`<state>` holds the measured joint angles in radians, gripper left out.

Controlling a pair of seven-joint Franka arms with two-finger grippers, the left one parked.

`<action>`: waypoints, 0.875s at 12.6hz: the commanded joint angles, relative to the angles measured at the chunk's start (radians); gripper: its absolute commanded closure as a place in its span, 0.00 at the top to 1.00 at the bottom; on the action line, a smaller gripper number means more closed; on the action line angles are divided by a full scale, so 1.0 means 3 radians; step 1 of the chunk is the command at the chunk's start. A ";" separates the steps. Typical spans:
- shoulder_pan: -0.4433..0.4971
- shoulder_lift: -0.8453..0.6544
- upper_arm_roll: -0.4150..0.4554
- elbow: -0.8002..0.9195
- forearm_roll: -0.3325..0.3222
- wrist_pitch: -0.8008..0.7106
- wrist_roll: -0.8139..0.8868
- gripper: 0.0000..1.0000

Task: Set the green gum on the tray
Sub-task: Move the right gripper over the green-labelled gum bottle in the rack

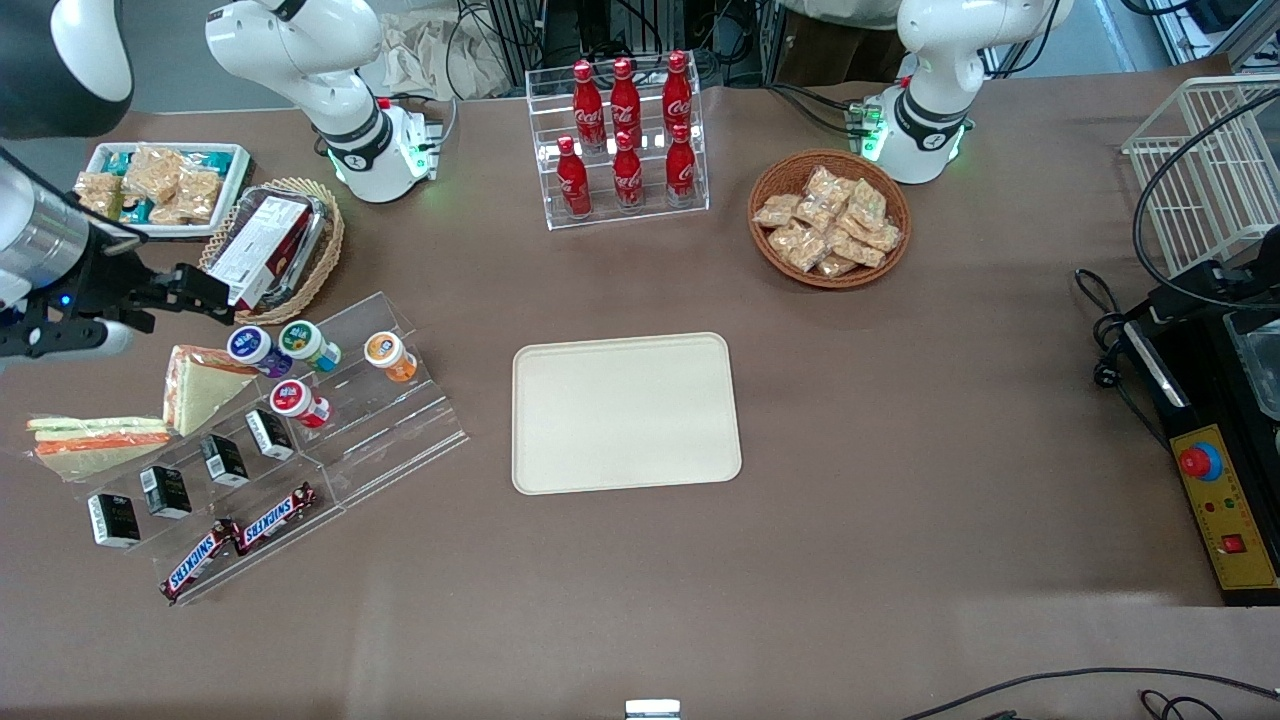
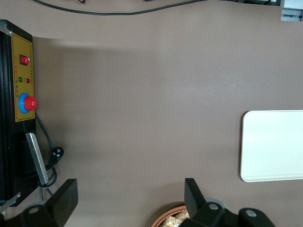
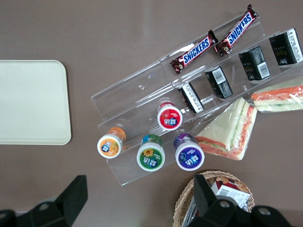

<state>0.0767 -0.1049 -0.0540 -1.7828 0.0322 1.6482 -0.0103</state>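
The green gum [image 1: 305, 343] is a small bottle with a white lid, dark green label and teal body. It stands on the upper step of a clear acrylic stand [image 1: 400, 425], between a purple-lidded bottle [image 1: 250, 347] and an orange-lidded one [image 1: 385, 352]. It also shows in the right wrist view [image 3: 150, 156]. The cream tray [image 1: 625, 412] lies bare in the table's middle and shows in the right wrist view [image 3: 31, 101]. My gripper [image 1: 205, 292] hovers open and empty above the table, just farther from the front camera than the gum [image 3: 139, 203].
A red-lidded bottle [image 1: 293, 398], small black boxes, Snickers bars [image 1: 240, 540] and wrapped sandwiches [image 1: 195, 385] sit on and by the stand. A wicker basket with a box [image 1: 275, 245] lies beside my gripper. A white tray of snack packets [image 1: 165, 185], a cola rack [image 1: 625, 140] and a snack basket [image 1: 830, 218] stand farther back.
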 commanded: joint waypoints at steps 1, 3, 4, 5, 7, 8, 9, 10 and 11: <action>0.0015 -0.0616 -0.0014 -0.0938 -0.0005 0.0447 -0.0063 1.00; 0.0031 -0.0627 -0.0014 -0.1128 -0.0005 0.0585 -0.0063 1.00; 0.0031 -0.0632 -0.0014 -0.1271 -0.0005 0.0717 -0.0053 1.00; 0.0036 -0.0642 -0.0004 -0.1399 -0.0005 0.0891 -0.0048 1.00; 0.0031 -0.0617 -0.0004 -0.1654 -0.0005 0.1238 -0.0048 1.00; 0.0031 -0.0602 -0.0004 -0.1787 -0.0005 0.1442 -0.0048 1.00; 0.0036 -0.0581 -0.0004 -0.1910 -0.0010 0.1601 -0.0048 1.00; 0.0036 -0.0576 0.0001 -0.2013 -0.0010 0.1725 -0.0043 1.00; 0.0036 -0.0556 0.0001 -0.2079 -0.0010 0.1817 -0.0037 1.00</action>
<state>0.0816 -0.2598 -0.0513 -2.3504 0.0322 2.1283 -0.0182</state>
